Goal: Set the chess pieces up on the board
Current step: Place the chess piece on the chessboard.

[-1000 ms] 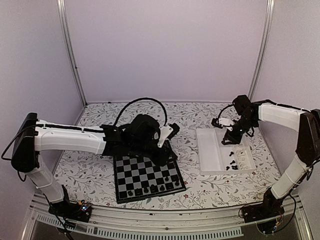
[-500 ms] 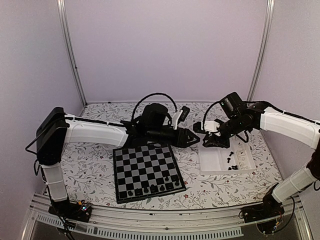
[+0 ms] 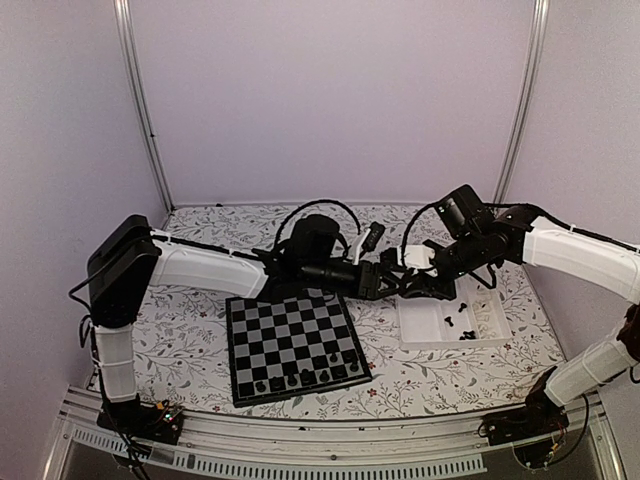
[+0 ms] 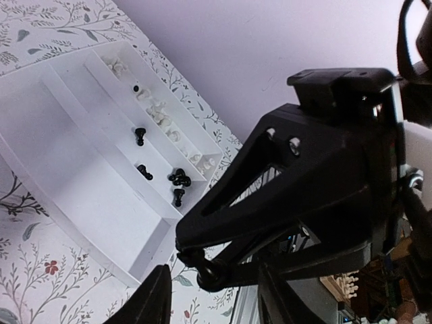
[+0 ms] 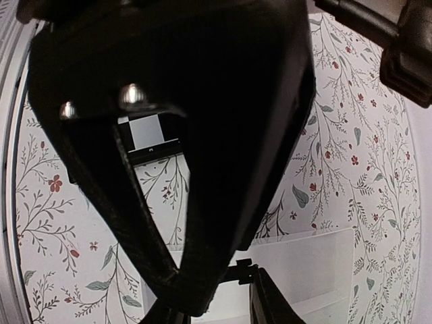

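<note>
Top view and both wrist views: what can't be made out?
- Top view: where the left tool and right tool meet, too small to tell whether a chess piece sits between them.
- Right wrist view: the left tool fills the frame, hiding most of the board and the tray.
- Left wrist view: the right tool blocks the right half.

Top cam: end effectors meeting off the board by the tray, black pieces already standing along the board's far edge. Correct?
No. The black pieces stand along the near edge of the board, toward the arm bases, not the far edge; the top external view shows it. The rest holds: left end effector and right end effector meet off the board, by the tray.
</note>
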Robot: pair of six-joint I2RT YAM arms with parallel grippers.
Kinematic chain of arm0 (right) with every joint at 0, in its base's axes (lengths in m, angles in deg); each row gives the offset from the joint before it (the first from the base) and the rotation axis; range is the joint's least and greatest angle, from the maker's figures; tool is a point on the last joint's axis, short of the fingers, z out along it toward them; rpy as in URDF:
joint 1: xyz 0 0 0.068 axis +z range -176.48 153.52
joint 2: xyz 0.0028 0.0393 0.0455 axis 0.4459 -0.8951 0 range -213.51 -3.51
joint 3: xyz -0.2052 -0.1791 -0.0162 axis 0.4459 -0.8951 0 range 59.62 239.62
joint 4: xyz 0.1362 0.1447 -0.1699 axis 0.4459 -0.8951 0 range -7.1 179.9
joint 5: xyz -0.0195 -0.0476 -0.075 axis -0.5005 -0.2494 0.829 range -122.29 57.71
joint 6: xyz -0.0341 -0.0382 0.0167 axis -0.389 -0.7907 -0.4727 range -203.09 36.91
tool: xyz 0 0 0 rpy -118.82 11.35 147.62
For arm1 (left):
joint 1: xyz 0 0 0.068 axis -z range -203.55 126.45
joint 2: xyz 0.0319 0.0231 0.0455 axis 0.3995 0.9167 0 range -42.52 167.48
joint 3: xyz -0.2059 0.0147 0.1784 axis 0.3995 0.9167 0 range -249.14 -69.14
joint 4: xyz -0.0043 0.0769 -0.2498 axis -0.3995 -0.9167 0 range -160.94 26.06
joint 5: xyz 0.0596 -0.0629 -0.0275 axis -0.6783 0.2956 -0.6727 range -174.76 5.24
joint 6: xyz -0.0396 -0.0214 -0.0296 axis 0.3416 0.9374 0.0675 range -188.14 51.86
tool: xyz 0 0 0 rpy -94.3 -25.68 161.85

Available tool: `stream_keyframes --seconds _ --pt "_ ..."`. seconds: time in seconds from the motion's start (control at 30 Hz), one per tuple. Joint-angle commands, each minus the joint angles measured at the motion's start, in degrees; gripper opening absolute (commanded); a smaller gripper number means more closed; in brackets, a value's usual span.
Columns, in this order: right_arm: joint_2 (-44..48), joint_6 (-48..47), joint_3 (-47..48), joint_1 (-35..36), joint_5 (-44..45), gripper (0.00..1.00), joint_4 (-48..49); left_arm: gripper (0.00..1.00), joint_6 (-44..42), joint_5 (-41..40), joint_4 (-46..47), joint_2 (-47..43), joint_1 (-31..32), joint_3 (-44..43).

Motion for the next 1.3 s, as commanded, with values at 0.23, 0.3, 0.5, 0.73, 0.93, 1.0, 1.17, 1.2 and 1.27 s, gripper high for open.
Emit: stream_keyframes --seconds 0.23,0.3,0.5,0.73,0.93,1.0,1.17,1.2,1.27 --pt "1.65 0.85 2.02 1.04 -3.21 0.29 -0.38 0.37 3.56 3.57 6.53 2.55 -1.71 -1.9" --pt "1.75 0.89 2.04 1.05 -3.51 0.29 -0.33 0.35 3.92 4.01 6.85 3.06 -1.72 -2.25" --pt "2.01 0.95 2.29 1.14 -4.83 0.29 -0.77 0.27 5.43 5.17 8.73 4.22 -2.1 -2.35" --pt "1.77 1.08 2.13 1.14 -4.26 0.31 -0.23 0.08 5.81 6.82 11.11 4.17 -2.37 -1.44" --pt "3.33 2.51 0.28 0.93 -1.14 0.98 1.58 0.03 -0.16 4.62 8.54 -2.32 -2.96 3.56" --pt "5.21 2.68 -0.84 -0.22 -1.39 0.99 2.14 0.03 -3.95 2.08 5.43 -5.97 -3.24 5.81" --pt "8.56 4.87 -2.68 -7.4 -7.15 0.99 4.04 0.03 -14.98 -11.72 -1.55 -16.92 -2.74 14.44" --pt "9.29 5.36 -3.47 -8.53 -7.89 0.99 4.91 0.03 -17.26 -15.54 -1.9 -19.59 -2.46 17.11" --pt "10.18 6.28 -5.17 -10.15 -8.0 0.99 6.77 0.04 -22.08 -23.17 -1.76 -24.81 -1.58 23.23"
